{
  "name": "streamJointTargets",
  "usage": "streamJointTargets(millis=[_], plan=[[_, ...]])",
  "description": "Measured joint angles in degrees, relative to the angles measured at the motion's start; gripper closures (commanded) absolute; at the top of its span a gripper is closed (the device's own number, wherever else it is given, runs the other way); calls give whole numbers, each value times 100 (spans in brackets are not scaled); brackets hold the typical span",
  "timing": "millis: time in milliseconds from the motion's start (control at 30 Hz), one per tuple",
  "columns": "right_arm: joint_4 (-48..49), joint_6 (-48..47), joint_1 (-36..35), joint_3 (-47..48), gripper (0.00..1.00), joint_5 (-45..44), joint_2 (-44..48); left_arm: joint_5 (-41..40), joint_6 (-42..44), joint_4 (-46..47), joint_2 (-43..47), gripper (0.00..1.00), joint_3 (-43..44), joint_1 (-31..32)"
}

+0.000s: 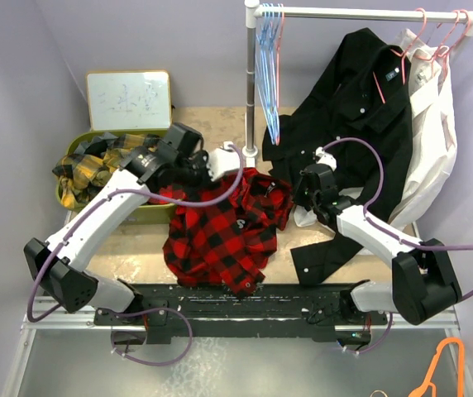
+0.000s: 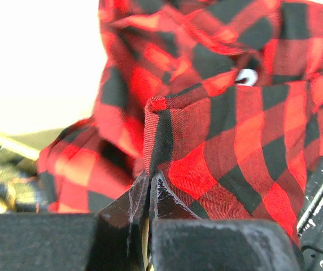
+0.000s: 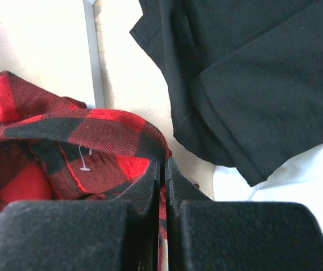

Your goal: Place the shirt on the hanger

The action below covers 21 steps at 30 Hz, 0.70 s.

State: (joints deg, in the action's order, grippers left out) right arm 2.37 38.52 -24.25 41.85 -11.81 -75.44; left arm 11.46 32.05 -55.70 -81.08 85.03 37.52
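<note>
On the surface between the two arms, the shirt (image 1: 220,227) sits bunched. The left pincer (image 2: 148,183) is pinched tight on the shirt's far left edge, and the right pincer (image 3: 164,169) is clamped on its right edge. Right of the shirt hangs a black shirt (image 1: 360,107). Beyond the shirt, the pink hanger (image 1: 279,62) hangs on the rail (image 1: 360,12).

The red-and-black check shirt (image 2: 223,130) fills the centre and right of the frame. At bottom centre the dark fingers (image 2: 170,204) pinch a fold of it. A white mark (image 2: 246,76) shows at upper right.
</note>
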Motion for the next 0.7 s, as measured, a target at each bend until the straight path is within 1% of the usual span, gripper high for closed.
streamJointTargets(millis=[100,167,333,467,567,700], plan=[[-4,59,0,2,100,103,15,-142,-129,83,4,100,81,-476],[-9,79,0,2,100,127,15,-258,-225,184,4,100,203,-664],[0,164,2,2,100,358,22,-476,-490,610,-4,100,546,-903],[13,256,4,2,100,538,22,-564,-651,1043,-103,100,772,-1257],[15,297,4,2,100,605,22,-614,-728,1257,-291,100,901,-1556],[11,350,4,2,100,732,22,-623,-831,1397,-852,100,1154,-1886]])
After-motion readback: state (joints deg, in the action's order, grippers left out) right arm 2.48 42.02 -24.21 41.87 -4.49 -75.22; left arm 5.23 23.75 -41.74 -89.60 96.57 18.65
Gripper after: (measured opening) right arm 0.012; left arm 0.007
